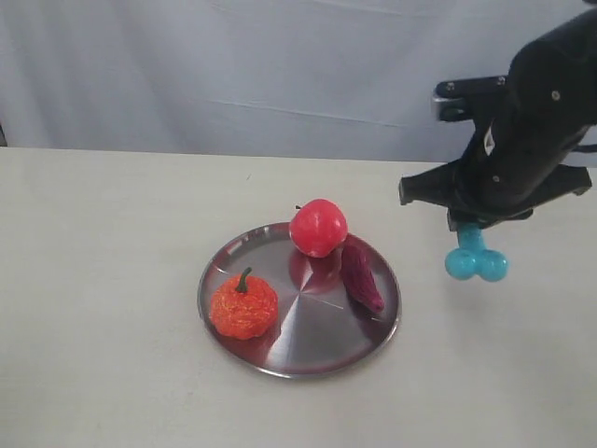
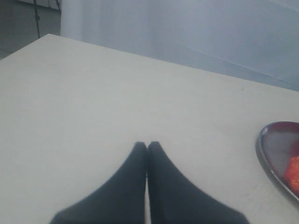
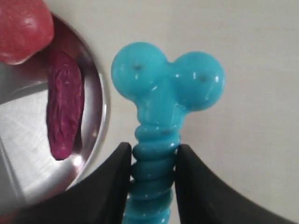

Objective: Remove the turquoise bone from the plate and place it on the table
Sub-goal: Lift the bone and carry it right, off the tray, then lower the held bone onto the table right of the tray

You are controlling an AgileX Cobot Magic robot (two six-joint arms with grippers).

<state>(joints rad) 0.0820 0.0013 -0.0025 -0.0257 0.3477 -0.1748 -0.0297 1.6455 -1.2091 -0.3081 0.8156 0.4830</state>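
Observation:
The turquoise bone (image 1: 476,259) hangs knob-end down above the table (image 1: 103,308), to the right of the plate (image 1: 359,336). My right gripper (image 1: 469,230) is shut on its ribbed shaft; in the right wrist view the bone (image 3: 161,98) sits between the two black fingers of that gripper (image 3: 153,156), just outside the plate's rim (image 3: 103,112). The bone's upper end is hidden by the gripper. My left gripper (image 2: 146,145) is shut on nothing, over bare table (image 2: 93,93), with the plate's edge (image 2: 264,156) off to one side.
On the plate lie an orange pumpkin toy (image 1: 242,306), a red apple toy (image 1: 318,227) and a dark purple sweet-potato toy (image 1: 361,277). A pale curtain (image 1: 233,65) hangs behind the table's far edge. Bare tabletop surrounds the plate.

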